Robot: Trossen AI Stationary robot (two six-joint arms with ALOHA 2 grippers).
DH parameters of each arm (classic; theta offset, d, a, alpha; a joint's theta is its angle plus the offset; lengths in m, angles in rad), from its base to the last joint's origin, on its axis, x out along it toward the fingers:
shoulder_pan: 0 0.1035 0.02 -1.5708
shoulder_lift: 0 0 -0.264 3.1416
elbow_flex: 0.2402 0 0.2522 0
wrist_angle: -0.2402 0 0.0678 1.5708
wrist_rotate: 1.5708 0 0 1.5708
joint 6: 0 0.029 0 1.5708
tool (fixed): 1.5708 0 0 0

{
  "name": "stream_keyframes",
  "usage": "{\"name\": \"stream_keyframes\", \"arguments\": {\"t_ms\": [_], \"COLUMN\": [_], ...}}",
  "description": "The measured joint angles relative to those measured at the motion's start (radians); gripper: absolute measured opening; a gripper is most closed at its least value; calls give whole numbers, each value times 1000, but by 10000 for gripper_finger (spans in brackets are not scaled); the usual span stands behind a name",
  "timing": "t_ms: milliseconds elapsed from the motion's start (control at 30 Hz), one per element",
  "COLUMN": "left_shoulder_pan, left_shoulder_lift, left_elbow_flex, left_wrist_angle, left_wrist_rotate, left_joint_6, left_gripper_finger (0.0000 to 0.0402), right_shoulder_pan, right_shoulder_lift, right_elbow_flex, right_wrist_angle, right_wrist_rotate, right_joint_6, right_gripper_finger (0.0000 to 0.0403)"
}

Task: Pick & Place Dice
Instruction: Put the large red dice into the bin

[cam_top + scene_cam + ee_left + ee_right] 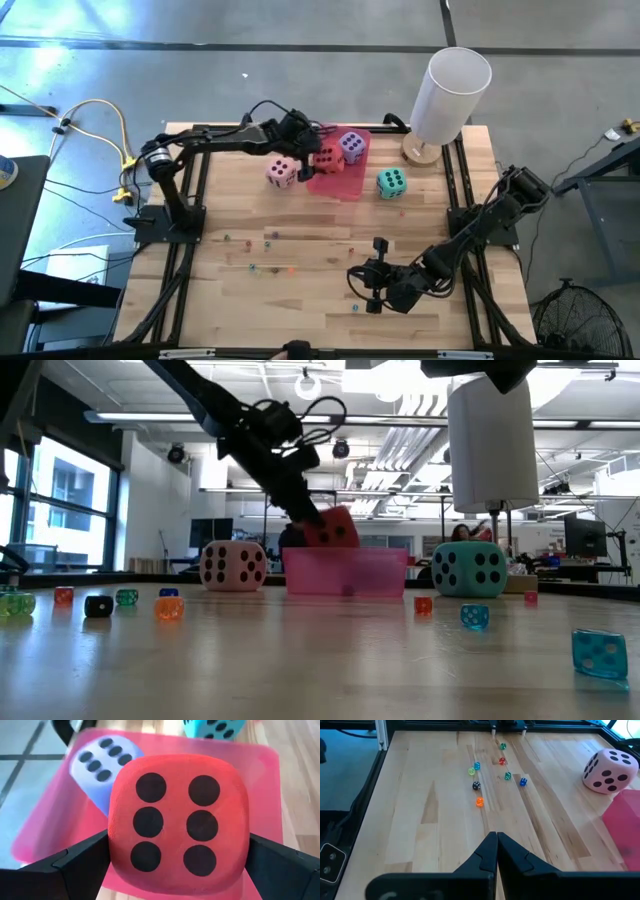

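Overhead, a red die above the pink tray

Softly rounded, the red foam-like cube with six dark pips [178, 817] sits between the open left gripper [312, 150] fingers over the translucent pink rectangular tray [340, 183], where the purple cube [352, 146] lies. Pink cube [281, 172] and teal cube [391, 182] flank it on the pale wooden table [300, 300]. Right gripper [496, 851], fingers together, waits near tiny beads [479, 802]

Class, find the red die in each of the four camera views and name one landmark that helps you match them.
High view: the red die sits at the tip of the left hand, over the pink tray.
Low view: centre, just above the tray's far wall.
Left wrist view: fills the middle, between dark fingers.
Right wrist view: not in it.
Shared landmark: the pink tray.
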Motion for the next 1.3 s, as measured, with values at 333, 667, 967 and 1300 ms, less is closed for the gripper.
{"name": "stream_keyframes", "arguments": {"t_ms": [333,667,967,1300], "left_shoulder_pan": [0,-4,-10,-24], "left_shoulder_lift": [28,28,28,28], "left_elbow_flex": [2,2,2,2], "left_wrist_angle": [52,50,49,58], "left_wrist_rotate": [-7,-22,-67,-178], "left_joint_6": [-33,-165,-256,-301], "left_gripper_finger": [399,399,399,399], "right_shoulder_pan": [1,1,1,1], "right_shoulder_lift": [0,0,0,0], "right_elbow_flex": [0,0,0,0], "right_wrist_angle": [-5,-5,-5,-5], "right_wrist_rotate": [-3,-6,-7,-7], "right_joint_6": [1,1,0,0], "right_gripper_finger": [1,1,1,1]}}
